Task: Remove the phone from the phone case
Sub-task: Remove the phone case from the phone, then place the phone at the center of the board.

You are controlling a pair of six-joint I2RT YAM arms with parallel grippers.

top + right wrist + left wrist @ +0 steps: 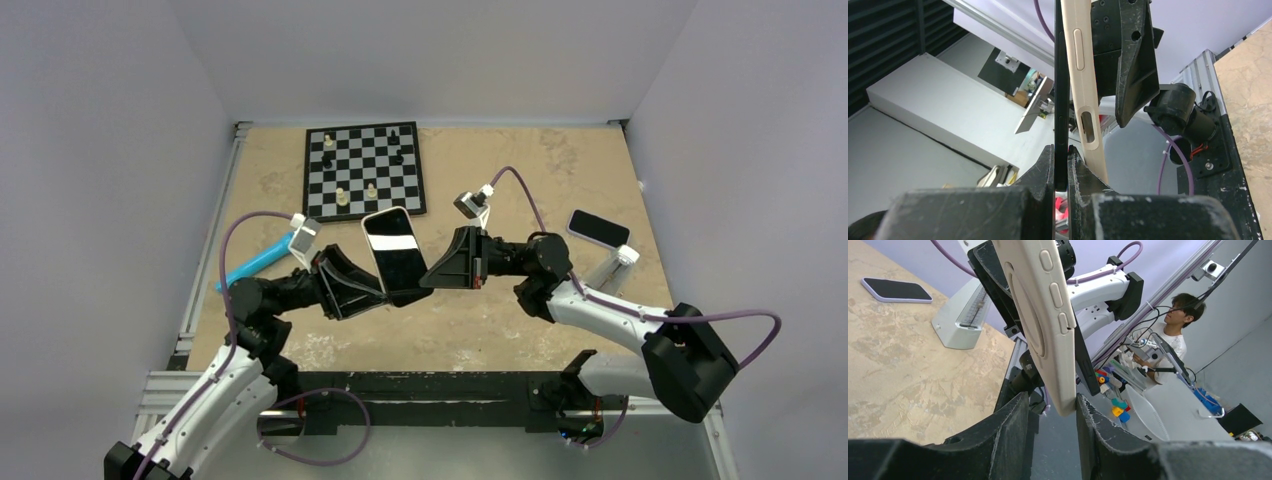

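1. Table [500, 320]: sandy work surface. The task's things are held above it, between the 2 arms, probably so both can pull.
2. Chessboard [365, 170]: lies flat at the far side, well apart from the work.
3. Case [1040, 315]: cream shell, the only container here. It is held on edge in the air, with its lower corner between the jaws of the left gripper [1053, 407]. The jaws stand wider than the case, 1 finger touching and the other clear, so the hold is loose.
4. Phone [393, 250]: partly inside the case. The right gripper [1061, 150] is clenched on its black edge, and there the case gapes away from it. Extraction looks begun but not done.
5. Spare phone [598, 228]: lies flat on the table at the right, with nothing touching it.
6. Blue tube [255, 263]: lies on the table at the left.
7. Pieces [341, 197]: a few stand on the chessboard.
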